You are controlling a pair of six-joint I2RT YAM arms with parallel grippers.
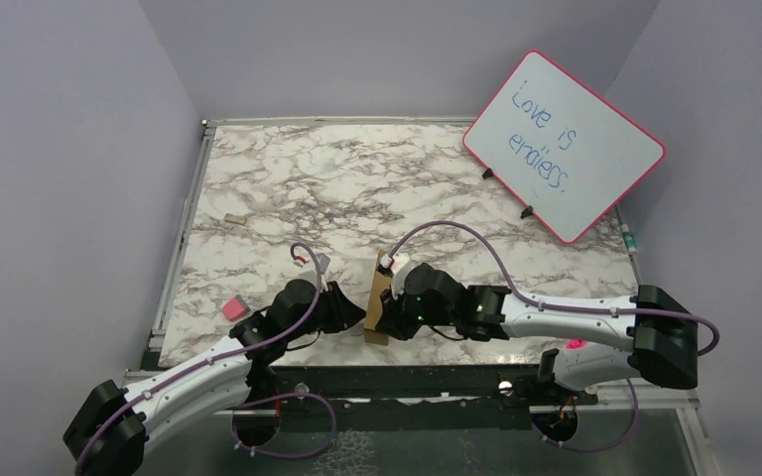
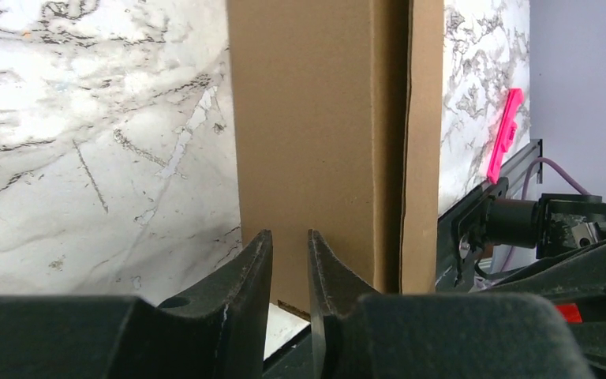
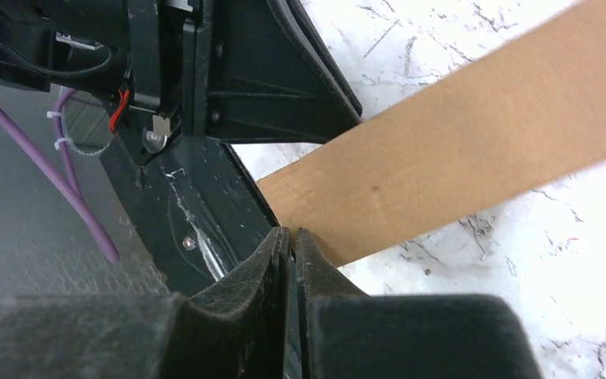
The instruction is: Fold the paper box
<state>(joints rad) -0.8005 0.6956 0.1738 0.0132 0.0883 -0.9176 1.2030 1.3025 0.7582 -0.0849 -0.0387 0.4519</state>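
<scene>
The paper box is a plain brown cardboard piece, folded narrow and standing on edge near the table's front edge, between my two grippers. In the left wrist view the box fills the middle, with a folded panel edge on its right. My left gripper is just in front of it, jaws a small gap apart and holding nothing; from above it sits at the box's left side. My right gripper has its jaws together, tips at the near corner of the box; from above it is at the box's right side.
A whiteboard with a pink rim leans at the back right. A pink block lies at the front left and a tiny tan scrap at mid left. A pink object lies near the black front rail.
</scene>
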